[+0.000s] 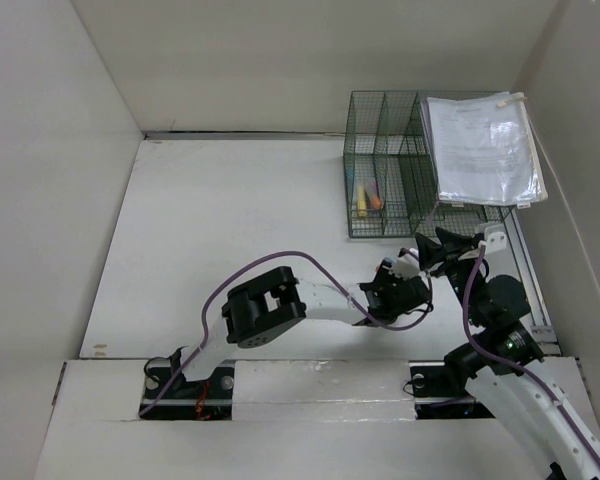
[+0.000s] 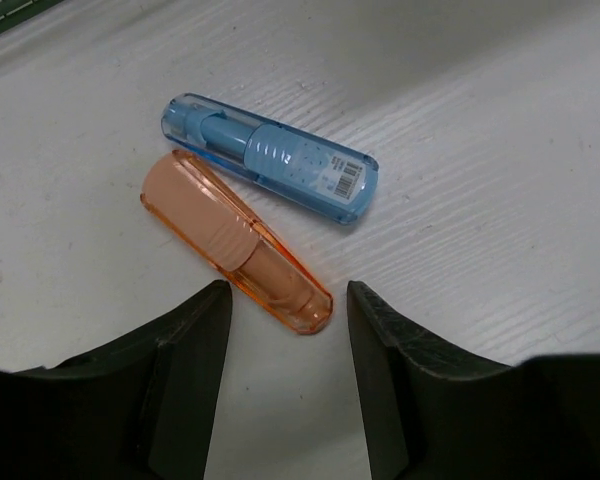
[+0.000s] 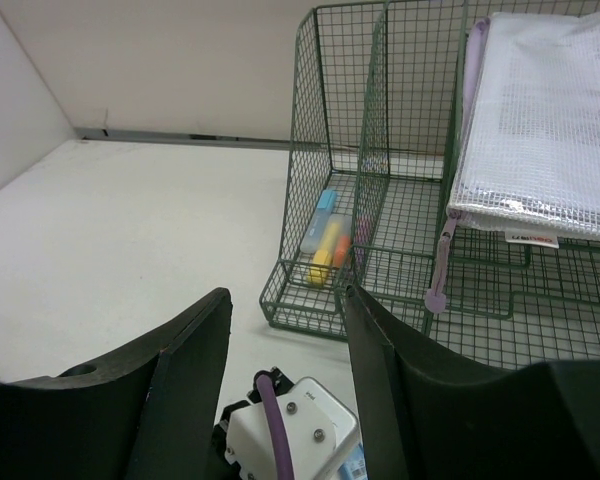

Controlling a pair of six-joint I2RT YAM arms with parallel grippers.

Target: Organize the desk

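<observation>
On the white desk point(image 2: 500, 160) lie two capped markers side by side: a translucent orange one point(image 2: 230, 238) and a blue one point(image 2: 275, 160) with a barcode label. My left gripper point(image 2: 288, 288) is open, its fingertips either side of the orange marker's near end without touching it. In the top view the left gripper point(image 1: 398, 288) sits low, front of the rack, and hides both markers. My right gripper point(image 3: 284, 292) is open and empty, hovering just above the left wrist and facing the rack; from above the right gripper point(image 1: 435, 247) is close behind the left one.
A dark green wire-mesh rack point(image 1: 385, 165) stands at the back right; its left bin point(image 3: 325, 200) holds several coloured markers point(image 3: 327, 243). A white mesh zip pouch point(image 3: 545, 130) with papers lies across its right side. White walls bound the desk.
</observation>
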